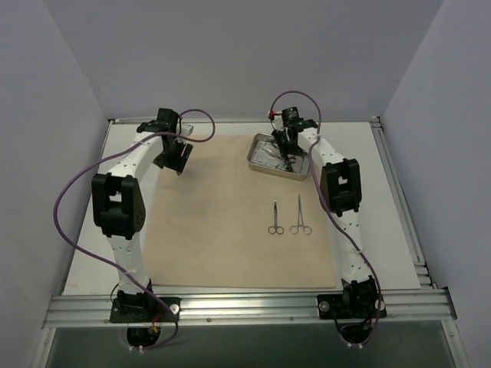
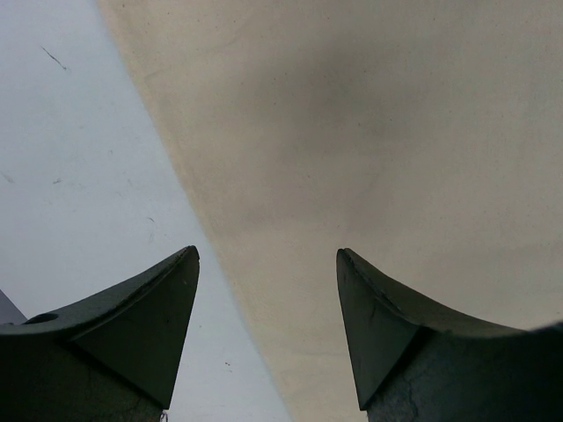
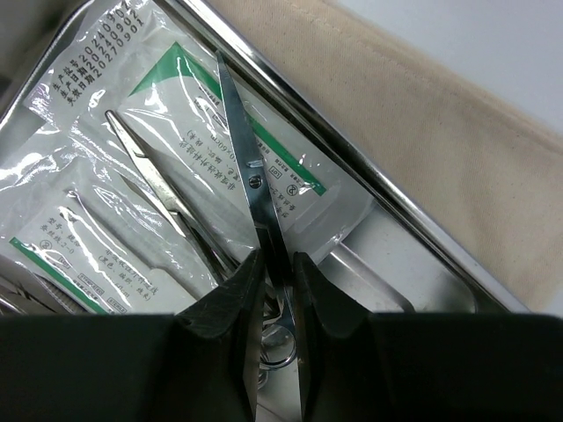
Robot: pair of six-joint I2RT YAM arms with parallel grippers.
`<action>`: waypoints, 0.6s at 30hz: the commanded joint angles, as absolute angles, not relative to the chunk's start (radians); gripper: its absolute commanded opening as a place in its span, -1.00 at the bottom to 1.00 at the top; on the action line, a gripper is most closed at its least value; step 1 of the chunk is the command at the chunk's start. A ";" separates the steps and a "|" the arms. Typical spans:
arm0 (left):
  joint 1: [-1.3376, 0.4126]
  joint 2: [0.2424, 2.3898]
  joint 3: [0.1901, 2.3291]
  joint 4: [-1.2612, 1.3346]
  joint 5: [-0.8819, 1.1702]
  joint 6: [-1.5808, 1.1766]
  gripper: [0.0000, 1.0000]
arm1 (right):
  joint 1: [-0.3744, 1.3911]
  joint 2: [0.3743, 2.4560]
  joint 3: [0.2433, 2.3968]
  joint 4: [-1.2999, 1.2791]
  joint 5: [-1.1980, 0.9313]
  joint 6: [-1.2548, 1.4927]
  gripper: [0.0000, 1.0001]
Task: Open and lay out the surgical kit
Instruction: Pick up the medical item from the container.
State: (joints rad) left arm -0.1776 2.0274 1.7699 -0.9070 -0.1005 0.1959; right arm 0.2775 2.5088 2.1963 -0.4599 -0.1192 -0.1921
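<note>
Two clamps lay on the opened cloth, on the near side of the right gripper, which pinched scissors in the tray below it; packets beside its fingers were not yet out. Left gripper hung spread, empty.

The cloth wrap is matt beige woven fabric. The tray and scissors are polished, mirror-bright steel. The packets are glossy, crinkled clear plastic over white printed paper.

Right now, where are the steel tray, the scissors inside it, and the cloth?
steel tray [image 1: 270, 170]: top view, on its near rim.
scissors [image 3: 254, 182]: right wrist view, on the pivot screw.
cloth [image 1: 215, 230]: top view, on its bare middle.
</note>
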 commanded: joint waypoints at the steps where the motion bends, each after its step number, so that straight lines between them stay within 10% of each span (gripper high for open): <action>1: -0.176 1.982 1.770 -0.882 -0.104 0.201 0.46 | 0.285 2.490 2.148 -0.529 -0.080 -0.222 -0.91; 18: -0.176 1.970 1.775 -0.876 -0.104 0.202 0.46 | 0.299 2.329 2.178 -0.489 -0.049 -0.276 -1.00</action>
State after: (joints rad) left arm -0.1776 2.0274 1.7672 -0.9066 -0.1005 0.1959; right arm 0.2909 2.4413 2.1780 -0.4854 -0.0864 -0.2577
